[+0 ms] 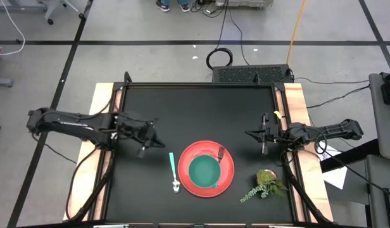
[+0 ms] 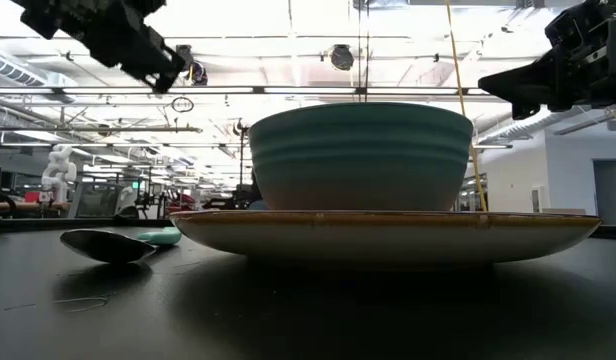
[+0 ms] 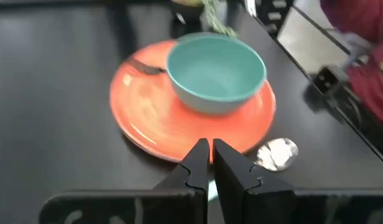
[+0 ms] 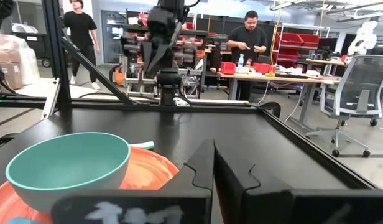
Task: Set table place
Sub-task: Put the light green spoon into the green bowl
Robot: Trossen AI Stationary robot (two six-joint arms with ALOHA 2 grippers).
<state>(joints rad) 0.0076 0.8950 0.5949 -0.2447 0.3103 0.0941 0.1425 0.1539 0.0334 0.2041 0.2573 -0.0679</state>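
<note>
The round red plate [image 1: 207, 168] lies on the black table [image 1: 195, 107], near its front edge. A green bowl [image 1: 204, 171] stands on the plate, and a fork [image 1: 220, 152] rests on the plate's far right rim. A spoon with a teal handle [image 1: 173, 171] lies on the table just left of the plate. My left gripper [image 1: 158, 143] is shut and empty, above the table left of the plate; its shut fingers show in the left wrist view [image 3: 211, 155]. My right gripper [image 1: 252, 134] is shut and empty, right of the plate.
A green sprig of leaves [image 1: 266, 185] lies at the table's front right corner. Light wood strips [image 1: 296, 107] run along the table's left and right sides. People stand in the room beyond the table [image 4: 247, 37]. There is bare tabletop behind the plate.
</note>
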